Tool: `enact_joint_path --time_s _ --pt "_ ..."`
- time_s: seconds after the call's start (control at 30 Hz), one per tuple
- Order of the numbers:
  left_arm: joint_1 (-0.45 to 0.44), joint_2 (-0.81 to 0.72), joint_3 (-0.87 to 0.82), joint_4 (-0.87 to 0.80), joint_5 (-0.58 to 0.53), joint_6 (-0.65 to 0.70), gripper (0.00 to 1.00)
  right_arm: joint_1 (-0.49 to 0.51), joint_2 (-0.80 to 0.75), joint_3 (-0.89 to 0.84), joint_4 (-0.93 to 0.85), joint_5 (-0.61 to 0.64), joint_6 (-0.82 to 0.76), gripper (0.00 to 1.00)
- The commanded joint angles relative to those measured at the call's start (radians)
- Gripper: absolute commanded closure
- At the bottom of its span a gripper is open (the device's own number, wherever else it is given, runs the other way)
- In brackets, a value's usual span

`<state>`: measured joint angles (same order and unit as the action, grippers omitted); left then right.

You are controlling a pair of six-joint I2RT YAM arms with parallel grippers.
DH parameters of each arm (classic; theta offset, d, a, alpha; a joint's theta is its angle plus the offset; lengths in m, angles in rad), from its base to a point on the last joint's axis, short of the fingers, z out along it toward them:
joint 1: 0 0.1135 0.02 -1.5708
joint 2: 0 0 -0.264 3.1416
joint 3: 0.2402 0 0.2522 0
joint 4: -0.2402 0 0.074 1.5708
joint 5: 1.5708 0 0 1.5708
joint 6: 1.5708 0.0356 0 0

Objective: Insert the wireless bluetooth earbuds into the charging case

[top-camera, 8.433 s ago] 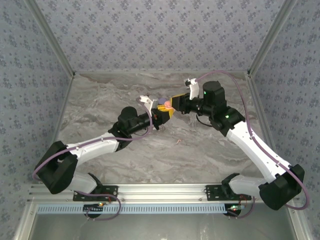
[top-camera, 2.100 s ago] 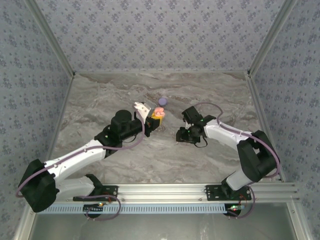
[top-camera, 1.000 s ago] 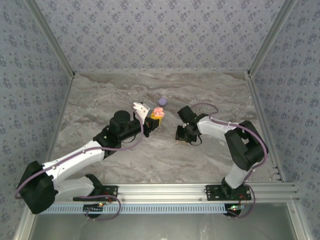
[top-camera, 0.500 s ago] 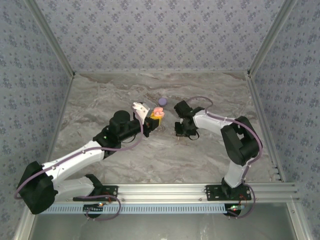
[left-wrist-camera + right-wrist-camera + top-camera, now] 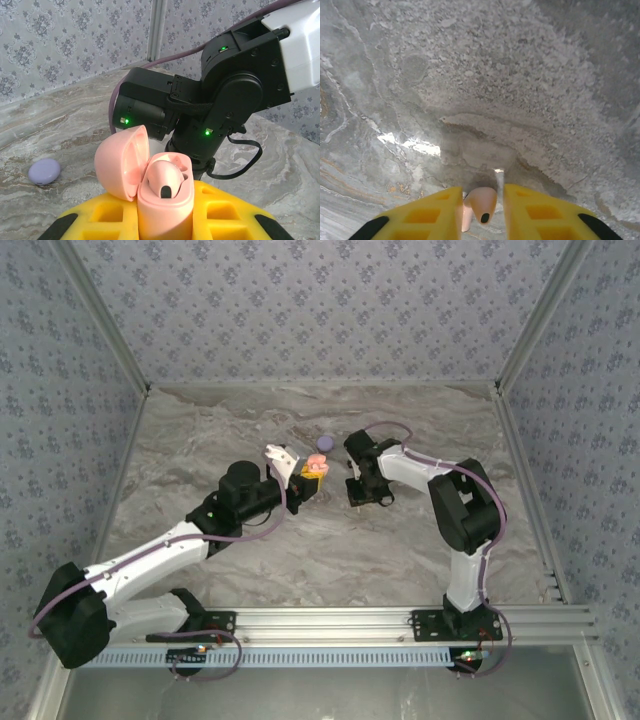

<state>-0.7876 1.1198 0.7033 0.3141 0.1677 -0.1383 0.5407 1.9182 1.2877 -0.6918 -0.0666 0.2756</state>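
— What did the overhead camera show?

— The left gripper (image 5: 314,473) was clamped on the pink charging case (image 5: 317,464) and held it over the marble table (image 5: 200,440). A lavender disc (image 5: 323,443) lay on the table just beyond it. The right gripper (image 5: 354,496) pointed down at the table near the case, apart from it. The earbuds were too small to make out there.

— And the left wrist camera?

— The case stood upright between the yellow fingers (image 5: 95,220), with its lid (image 5: 120,162) tipped back to the left. One pink earbud (image 5: 164,179) sat inside, rounded, with a small dark oval on its face.

— The right wrist camera?

— A second earbud (image 5: 479,199), pale pink with a dark oval near its tip, sat between that gripper's yellow fingers. It touched the finger on the picture's left, and a sliver of gap showed on the other side. The fingers stood narrowly apart, but I could not tell whether they pinched it.
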Motion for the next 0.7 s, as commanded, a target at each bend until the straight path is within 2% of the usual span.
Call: enact_joint_path --time_s 0.0,0.37,0.67 --pt "-0.006 -0.02 -0.006 0.027 0.0 0.015 0.87 -0.004 -0.009 0.024 -0.048 -0.003 0.004 0.66" --pt "-0.006 -0.02 -0.01 0.034 0.001 0.01 0.86 -0.004 -0.035 0.014 -0.029 -0.018 0.173 0.65" --pt "-0.006 -0.022 -0.018 0.036 -0.001 0.014 0.86 -0.005 -0.008 0.041 -0.05 -0.019 0.216 0.69"
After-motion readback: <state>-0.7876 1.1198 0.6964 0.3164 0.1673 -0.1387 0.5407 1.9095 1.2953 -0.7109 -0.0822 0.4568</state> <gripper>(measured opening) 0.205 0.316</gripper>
